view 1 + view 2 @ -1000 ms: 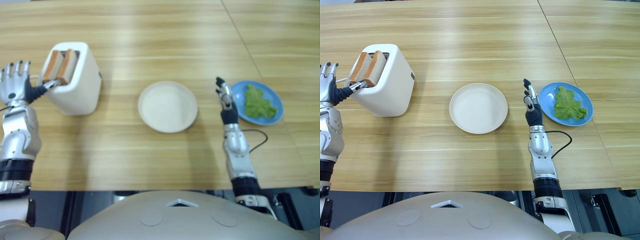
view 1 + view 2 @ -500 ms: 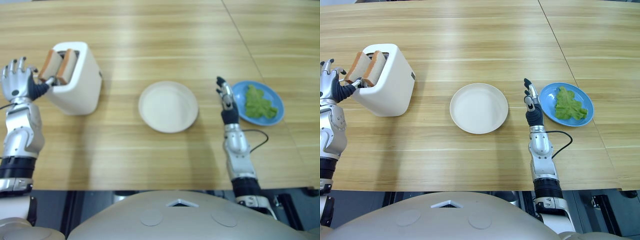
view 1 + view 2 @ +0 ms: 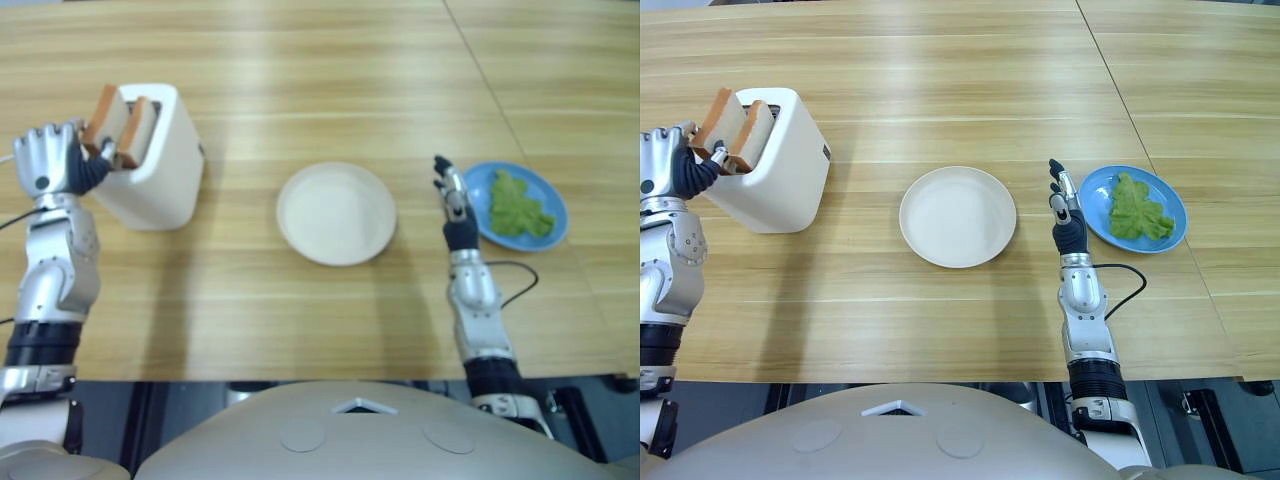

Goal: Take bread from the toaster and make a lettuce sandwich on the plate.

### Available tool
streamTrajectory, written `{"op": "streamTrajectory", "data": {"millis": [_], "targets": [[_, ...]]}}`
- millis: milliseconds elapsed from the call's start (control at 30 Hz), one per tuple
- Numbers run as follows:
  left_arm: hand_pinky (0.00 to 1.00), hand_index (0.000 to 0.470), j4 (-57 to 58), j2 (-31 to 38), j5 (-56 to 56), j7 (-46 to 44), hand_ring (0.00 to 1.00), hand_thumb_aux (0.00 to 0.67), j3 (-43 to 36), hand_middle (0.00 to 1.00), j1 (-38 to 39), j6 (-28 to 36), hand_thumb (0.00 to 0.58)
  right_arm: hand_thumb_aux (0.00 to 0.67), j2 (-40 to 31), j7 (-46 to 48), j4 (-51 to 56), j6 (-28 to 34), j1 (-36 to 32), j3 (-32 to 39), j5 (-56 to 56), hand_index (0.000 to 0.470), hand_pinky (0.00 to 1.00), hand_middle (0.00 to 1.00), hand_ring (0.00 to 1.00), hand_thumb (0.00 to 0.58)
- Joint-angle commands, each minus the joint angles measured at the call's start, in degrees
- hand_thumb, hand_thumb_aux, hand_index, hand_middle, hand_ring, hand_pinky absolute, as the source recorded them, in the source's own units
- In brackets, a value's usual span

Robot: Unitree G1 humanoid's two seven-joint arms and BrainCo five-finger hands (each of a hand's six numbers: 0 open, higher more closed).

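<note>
left hand (image 3: 668,172) seemingly curled

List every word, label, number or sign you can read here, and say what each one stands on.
Readable text: none.
Toaster: a small dark mark on its side, too small to read.
White plate, blue plate, bread, lettuce, table: no print to be seen.
</note>
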Motion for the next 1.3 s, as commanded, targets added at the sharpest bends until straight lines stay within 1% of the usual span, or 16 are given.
{"op": "streamTrajectory", "data": {"millis": [33, 167, 267, 300, 367, 467, 533, 600, 733, 833, 967, 1133, 1300], "targets": [[1.0, 0.46, -5.3, -1.4, -6.2, 1.7, 1.0, 0.67, 7.6, 1.0, 0.4, -3.5, 0.58, 0.0, -0.1, 0.0, 0.1, 0.7, 0.4, -0.1, -0.4, 0.0, 0.0, 0.0, 0.0, 0.0], [1.0, 0.46, -13.9, -3.2, -11.1, 3.3, 1.0, 0.67, 15.9, 1.0, 0.8, -7.6, 0.58, 0.0, 0.0, 0.0, 0.1, 0.8, 0.3, 0.1, -0.4, 0.0, 0.0, 0.0, 0.0, 0.0], [1.0, 0.46, -20.4, -5.1, -16.0, 1.9, 1.0, 0.67, 18.8, 1.0, -0.7, -10.8, 0.58, 0.0, 0.1, 0.0, 0.3, 0.9, 0.3, 0.0, -0.4, 0.0, 0.0, 0.0, 0.0, 0.0], [1.0, 0.46, -22.2, -5.8, -17.9, 0.5, 1.0, 0.67, 18.0, 1.0, -1.4, -11.6, 0.58, 0.0, 0.1, 0.0, 0.4, 0.9, 0.2, 0.0, -0.4, 0.0, 0.0, 0.0, 0.0, 0.0], [1.0, 0.46, -24.3, -8.3, -23.2, -3.8, 1.0, 0.67, 13.5, 1.0, -3.2, -12.7, 0.58, 0.0, 0.2, -0.1, 0.6, 0.9, 0.0, 0.1, -0.5, 0.0, 0.0, 0.0, 0.0, 0.0], [1.0, 0.46, -22.8, -15.4, -31.3, -12.0, 1.0, 0.67, 2.2, 1.0, -5.9, -12.1, 0.58, 0.0, 0.3, -0.1, 1.1, 0.9, -0.5, 0.3, -0.6, 0.0, 0.0, 0.0, 0.0, 0.0], [1.0, 0.46, -19.1, -20.6, -35.9, -16.6, 1.0, 0.67, -3.8, 1.0, -6.7, -12.0, 0.58, 0.0, 0.4, -0.1, 1.2, 0.9, -0.7, 0.3, -0.7, 0.0, 0.0, 0.0, 0.0, 0.0], [1.0, 0.46, -15.8, -24.8, -38.8, -19.7, 1.0, 0.67, -7.4, 1.0, -6.6, -11.9, 0.58, 0.0, 0.3, 0.0, 1.4, 1.0, -1.1, 0.4, -0.7, 0.0, 0.0, 0.0, 0.0, 0.0], [1.0, 0.46, -7.8, -30.0, -41.6, -25.7, 1.0, 0.67, -13.7, 1.0, -6.6, -11.9, 0.58, 0.0, 0.2, 0.2, 1.3, 1.1, -0.9, 0.3, -0.6, 0.0, 0.0, 0.0, 0.0, 0.0], [1.0, 0.46, 0.9, -32.6, -41.7, -28.7, 1.0, 0.67, -16.9, 1.0, -7.5, -12.1, 0.58, 0.0, 0.2, 0.1, 1.1, 1.2, -0.6, 0.4, -0.7, 0.0, 0.0, 0.0, 0.0, 0.0], [1.0, 0.46, 14.3, -34.8, -40.2, -30.1, 1.0, 0.67, -18.7, 1.0, -10.3, -14.0, 0.58, 0.0, 0.3, 0.1, 1.0, 1.4, -0.7, 0.5, -0.8, 0.0, 0.0, 0.0, 0.0, 0.0], [1.0, 0.46, 32.3, -37.0, -38.5, -28.7, 1.0, 0.67, -18.2, 1.0, -16.3, -17.9, 0.58, 0.0, 0.3, 0.2, 0.8, 1.6, -0.6, 0.6, -0.9, 0.0, 0.0, 0.0, 0.0, 0.0], [1.0, 0.46, 45.2, -39.3, -36.9, -26.8, 1.0, 0.67, -18.0, 1.0, -21.2, -22.5, 0.58, 0.0, 0.0, 0.4, 0.6, 1.8, -0.6, 0.5, -0.8, 0.0, 0.0, 0.0, 0.0, 0.0]]}}
